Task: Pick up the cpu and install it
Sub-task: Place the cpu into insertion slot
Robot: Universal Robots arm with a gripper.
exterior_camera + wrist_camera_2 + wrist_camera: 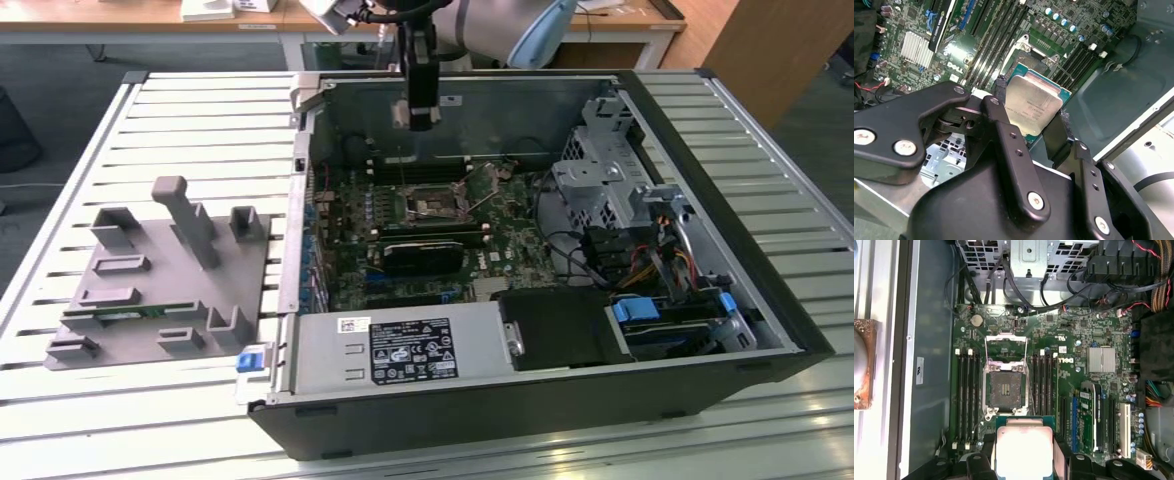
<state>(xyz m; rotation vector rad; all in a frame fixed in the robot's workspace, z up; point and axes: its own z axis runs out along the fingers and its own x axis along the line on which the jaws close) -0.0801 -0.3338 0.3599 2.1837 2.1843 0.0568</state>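
The cpu [1033, 107] is gripped by its edges between the fingers [1006, 140] of the hand [420, 120], held in the air. Beneath the hand we see the slatted tabletop [200, 110], the open computer case [781, 300] on it, the green motherboard [1074, 355] inside, and the empty socket [1005, 390] with its frame lifted.

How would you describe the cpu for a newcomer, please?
Find the open computer case and its green motherboard. Above the board, the gripper holds the cpu: a flat square chip with a smooth silver top, unlike the ribbed heatsink.
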